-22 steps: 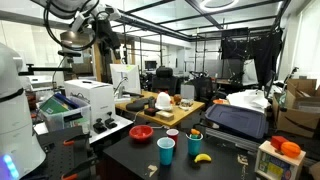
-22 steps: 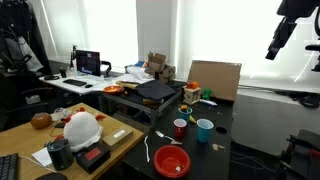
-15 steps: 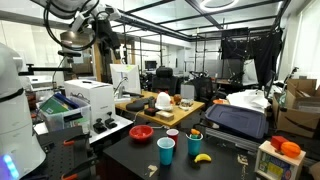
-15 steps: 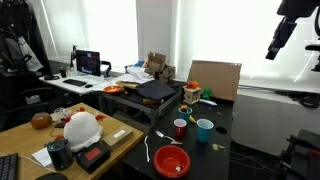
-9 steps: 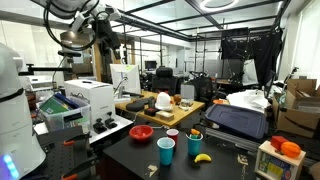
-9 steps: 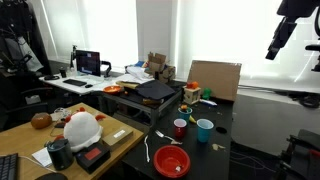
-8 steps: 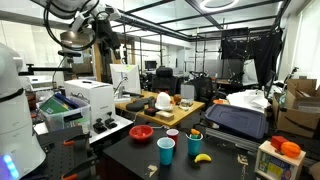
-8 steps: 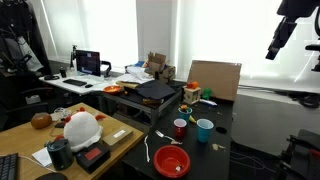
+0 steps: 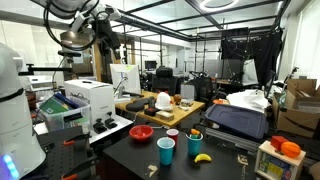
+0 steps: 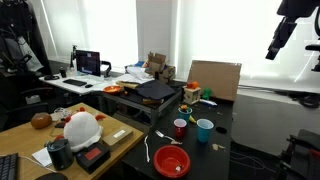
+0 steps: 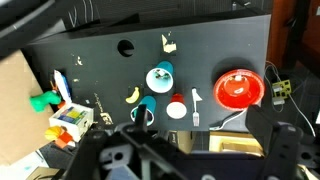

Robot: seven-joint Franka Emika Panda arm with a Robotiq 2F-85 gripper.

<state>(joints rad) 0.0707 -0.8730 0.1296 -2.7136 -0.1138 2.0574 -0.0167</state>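
My gripper [image 9: 111, 46] hangs high above the black table [image 11: 100, 60], far from everything on it; it also shows in an exterior view [image 10: 274, 47]. In the wrist view its fingers [image 11: 190, 150] are spread wide apart with nothing between them. Far below lie a red bowl [image 11: 240, 90], a light blue cup [image 11: 160, 78], a small red cup [image 11: 177, 107], a teal cup [image 11: 144, 110], a banana [image 11: 131, 95] and a white utensil [image 11: 196, 106]. The bowl [image 9: 141, 132] and blue cup [image 9: 166, 151] show in both exterior views.
A wooden table with a white and orange helmet-like object [image 10: 82, 128] stands beside the black table. A white printer [image 9: 90, 98], a dark case [image 9: 236, 120], cardboard boxes [image 9: 300, 110] and a toy block set [image 11: 70, 118] are around. A metal frame cage fills the room behind.
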